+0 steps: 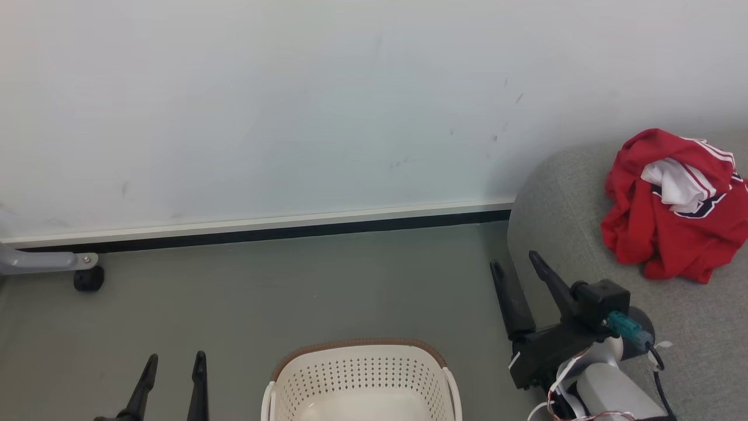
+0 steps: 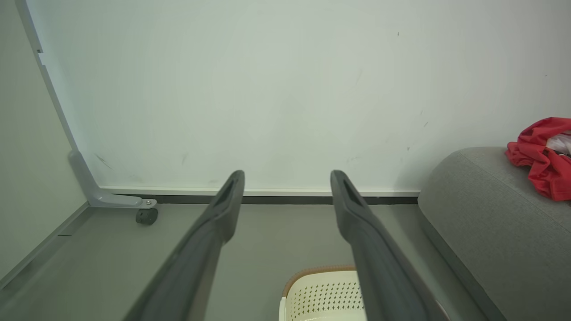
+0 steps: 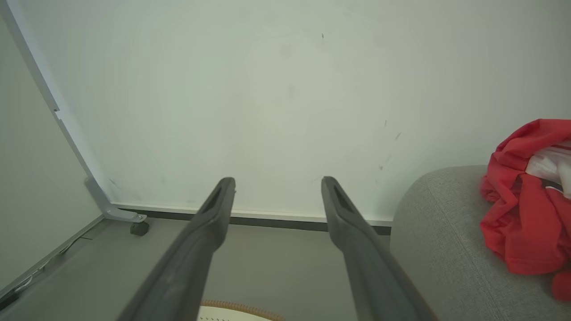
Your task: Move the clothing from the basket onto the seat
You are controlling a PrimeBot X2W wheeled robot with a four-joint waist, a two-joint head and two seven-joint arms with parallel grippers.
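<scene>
Clothing (image 1: 660, 234) crumpled red, seat (image 1: 561, 193) grey woven

bright, even light, faint shadows; wrist views bow at edges, left pincer (image 2: 287, 177) blurred near lens.

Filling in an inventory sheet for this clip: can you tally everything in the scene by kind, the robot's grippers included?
Heap of red clothing: 1
Basket: 1
Seat: 1
Stand leg with wheel: 1
Grippers: 2 (left gripper, right gripper, jaws open on both)
Total: 6
</scene>
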